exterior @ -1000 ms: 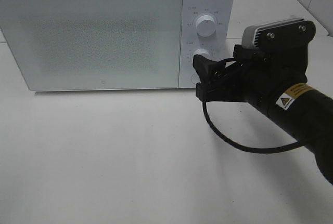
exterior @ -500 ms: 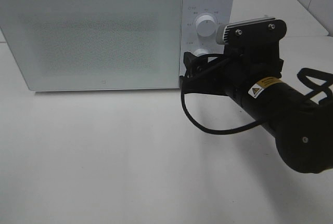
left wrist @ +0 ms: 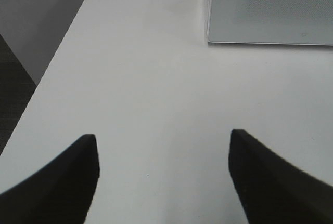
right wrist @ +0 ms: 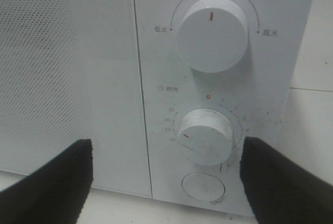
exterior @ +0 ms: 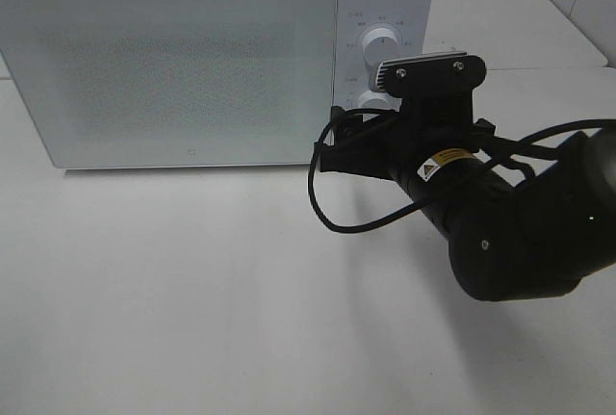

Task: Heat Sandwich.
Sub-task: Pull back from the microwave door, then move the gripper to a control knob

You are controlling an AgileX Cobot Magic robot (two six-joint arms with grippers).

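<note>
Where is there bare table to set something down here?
Bare: the broad table stretch in front of the microwave, and the strip beside it ahead of the left gripper. Crowded: before the control panel, where the right gripper hangs.

White microwave control panel (right wrist: 156, 78), right wrist view:
- Large round white power dial (right wrist: 212, 34), printed arc: 低火, 解冻, 中火 (cut by the frame edge), 中高, 高火.
- Smaller white timer dial (right wrist: 205, 135): heading 时间, red 0, then 35, 30, 25, 20; other digits too faint.

Exterior view, centre right: yellow sticker (exterior: 443, 162) with black warning triangle on the black arm tube (exterior: 500, 232); wording illegible.
</note>
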